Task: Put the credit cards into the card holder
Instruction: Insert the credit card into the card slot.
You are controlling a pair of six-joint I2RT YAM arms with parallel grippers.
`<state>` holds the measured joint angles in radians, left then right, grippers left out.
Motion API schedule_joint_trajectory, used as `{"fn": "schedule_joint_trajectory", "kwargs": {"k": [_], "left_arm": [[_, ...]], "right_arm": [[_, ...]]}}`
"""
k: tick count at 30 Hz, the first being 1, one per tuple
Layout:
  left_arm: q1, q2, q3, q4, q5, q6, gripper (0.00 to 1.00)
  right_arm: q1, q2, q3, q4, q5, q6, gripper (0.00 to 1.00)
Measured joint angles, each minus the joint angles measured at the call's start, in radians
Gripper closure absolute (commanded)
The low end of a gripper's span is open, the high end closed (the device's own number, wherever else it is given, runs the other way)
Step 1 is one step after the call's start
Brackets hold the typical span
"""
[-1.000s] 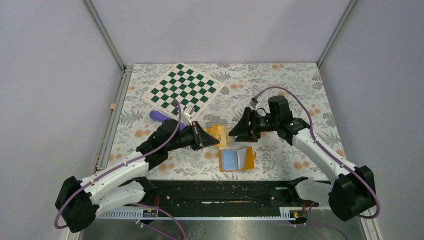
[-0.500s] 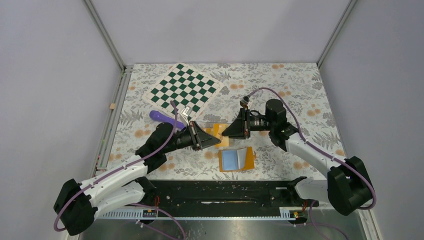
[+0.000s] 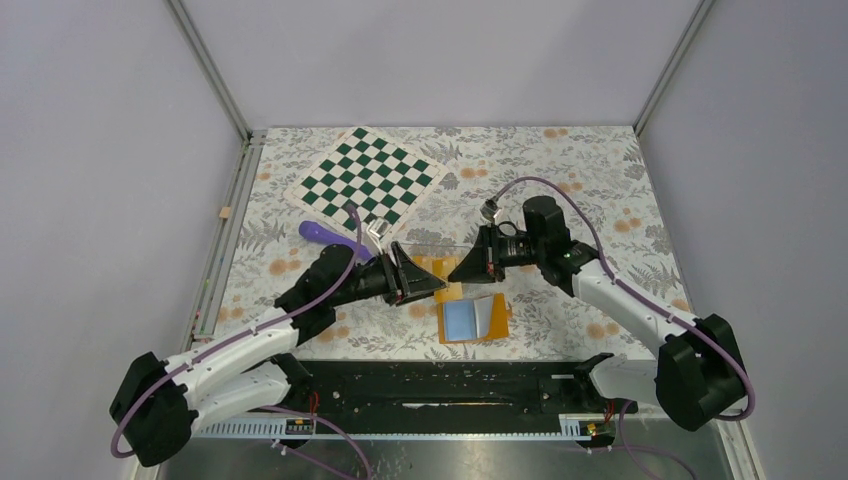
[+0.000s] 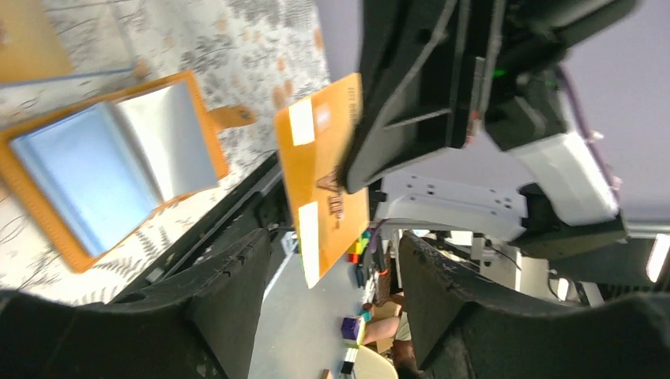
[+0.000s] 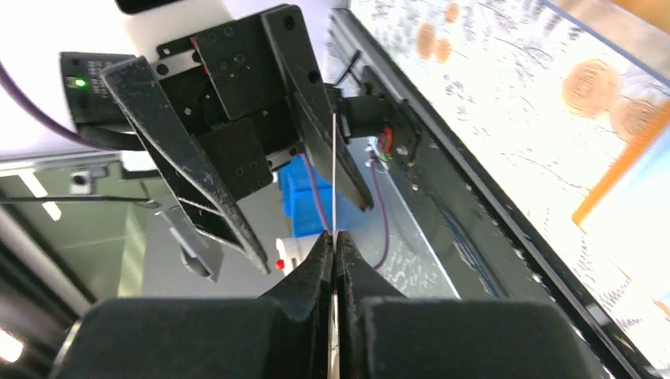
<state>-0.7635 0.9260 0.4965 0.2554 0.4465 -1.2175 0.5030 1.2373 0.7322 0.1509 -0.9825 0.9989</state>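
Orange card caught between the two arms, mid-frame in the overhead view
The right gripper (image 5: 333, 243) is clamped tight on the thin edge of an orange credit card (image 4: 320, 158), holding it on edge above the table (image 3: 580, 170); facing it, the left gripper (image 4: 333, 241) has its jaws spread, the card standing in the gap with neither finger pressing it. Just below them in the overhead view the card holder (image 3: 463, 321) lies unfolded, blue inside up; a chessboard (image 3: 366, 180) sits upper left
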Motion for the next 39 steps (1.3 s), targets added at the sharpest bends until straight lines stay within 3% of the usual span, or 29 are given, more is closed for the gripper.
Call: {"fn": "schedule_joint_trajectory", "kwargs": {"k": [5, 14, 21, 30, 33, 39], "left_arm": [[0.0, 0.06, 0.013, -0.156, -0.018, 0.042, 0.44], [0.0, 0.224, 0.034, -0.389, -0.068, 0.114, 0.57], [-0.005, 0.337, 0.034, -0.385, -0.071, 0.117, 0.66], [-0.029, 0.5, 0.046, -0.329, -0.077, 0.106, 0.7], [-0.043, 0.551, 0.066, -0.322, -0.077, 0.099, 0.78], [-0.058, 0.608, 0.101, -0.305, -0.079, 0.082, 0.84]], "right_arm": [[-0.01, -0.023, 0.02, -0.241, 0.09, -0.177, 1.0], [-0.098, -0.008, -0.094, -0.357, 0.216, -0.319, 1.0], [-0.133, 0.019, -0.17, -0.356, 0.279, -0.38, 1.0], [-0.177, 0.11, -0.173, -0.347, 0.312, -0.454, 1.0], [-0.182, 0.141, -0.171, -0.341, 0.312, -0.476, 1.0], [-0.199, 0.194, -0.161, -0.301, 0.308, -0.49, 1.0]]}}
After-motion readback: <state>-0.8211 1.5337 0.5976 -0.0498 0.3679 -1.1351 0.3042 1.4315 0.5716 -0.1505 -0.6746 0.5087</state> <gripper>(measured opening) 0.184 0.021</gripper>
